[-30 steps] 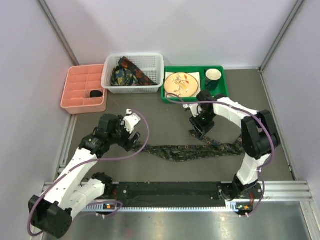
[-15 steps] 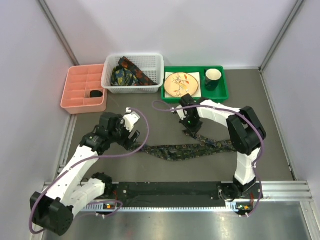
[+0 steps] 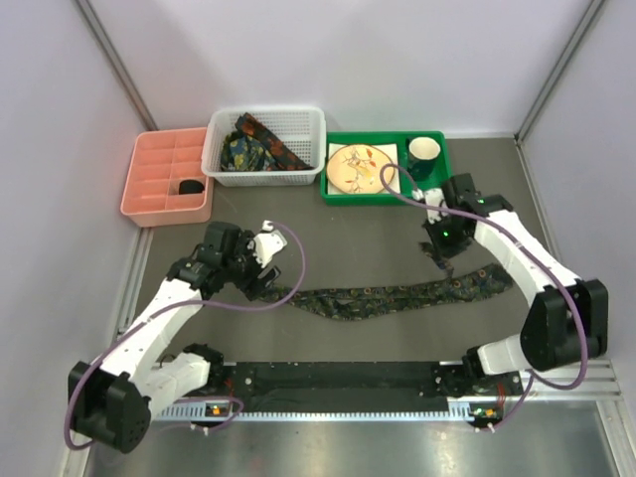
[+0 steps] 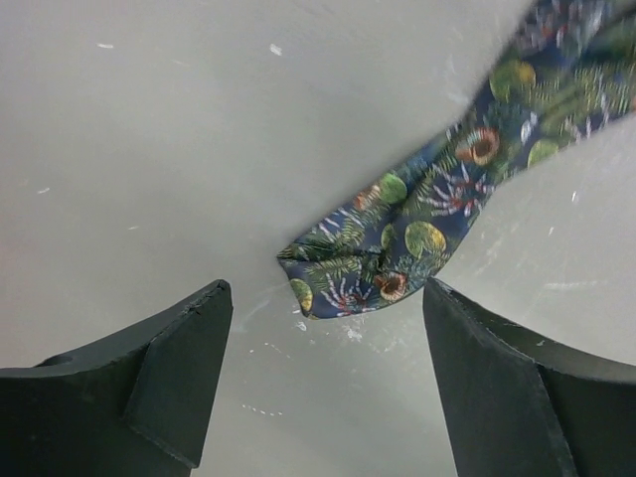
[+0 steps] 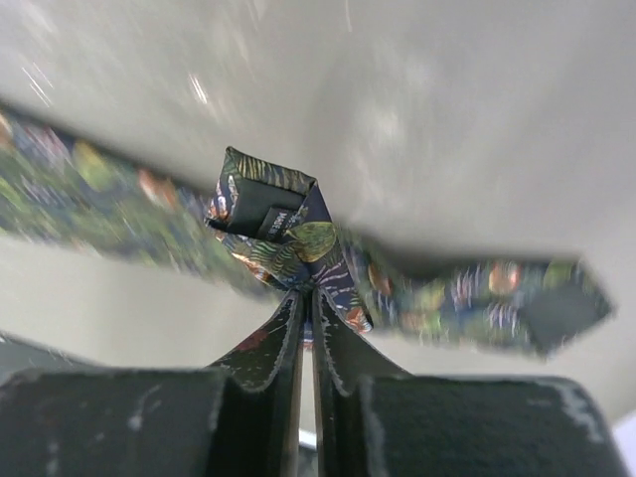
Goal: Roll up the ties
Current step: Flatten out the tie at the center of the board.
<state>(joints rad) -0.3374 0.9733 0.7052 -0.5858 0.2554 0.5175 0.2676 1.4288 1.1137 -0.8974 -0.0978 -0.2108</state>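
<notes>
So the left hand point(image 4: 326, 288) sits low over the desk point(image 4: 149, 119) with its fingers spread wide. One end of the tie point(image 3: 388, 298) lies right between them, not gripped. The tie runs flat across the desk to the right, where the right hand point(image 5: 308, 298) is pinched tight on a folded-up bit of it.

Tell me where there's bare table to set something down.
The widest bare table lies between the white basket, the green tray and the tie. A narrower strip runs between the tie and the near black rail. It is crowded in the back row, and along the tie near the left hand and right hand.
</notes>
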